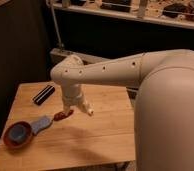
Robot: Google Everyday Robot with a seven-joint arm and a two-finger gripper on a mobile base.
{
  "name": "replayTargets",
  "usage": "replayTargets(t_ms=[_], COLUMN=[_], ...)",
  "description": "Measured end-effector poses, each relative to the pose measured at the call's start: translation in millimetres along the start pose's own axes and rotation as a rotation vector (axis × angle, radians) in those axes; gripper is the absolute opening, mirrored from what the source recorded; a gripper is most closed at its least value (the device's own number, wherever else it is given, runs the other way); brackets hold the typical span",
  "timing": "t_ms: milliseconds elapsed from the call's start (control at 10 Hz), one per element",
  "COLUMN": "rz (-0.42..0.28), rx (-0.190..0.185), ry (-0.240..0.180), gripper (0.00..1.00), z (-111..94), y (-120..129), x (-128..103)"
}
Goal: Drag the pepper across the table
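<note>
The pepper (63, 115) is a small dark red chili lying on the light wooden table (105, 135), left of centre. My gripper (76, 109) hangs from the white arm well above the tabletop, and in view it is right beside the pepper. Its two white fingers stand apart and hold nothing. The left fingertip (65, 108) lines up in view with the pepper's right end, and I cannot tell if it touches. The pepper is not between the fingers.
A red bowl with a blue inside (17, 134) sits near the table's front left corner. A blue cloth-like piece (40, 123) lies between it and the pepper. A black bar-shaped object (43, 94) lies at the back left. The robot's white body (170, 115) fills the right side.
</note>
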Motion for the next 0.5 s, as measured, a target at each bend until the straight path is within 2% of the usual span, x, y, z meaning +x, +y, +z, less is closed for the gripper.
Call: replayTargets(t_ms=[400, 500], rz=[-0.306, -0.535], rx=[-0.028, -0.054], ry=[0.003, -0.002], gripper=[0.65, 0.65], z=[-0.9, -5.1], y=[-7.9, -9.9], x=[-19.0, -34.8])
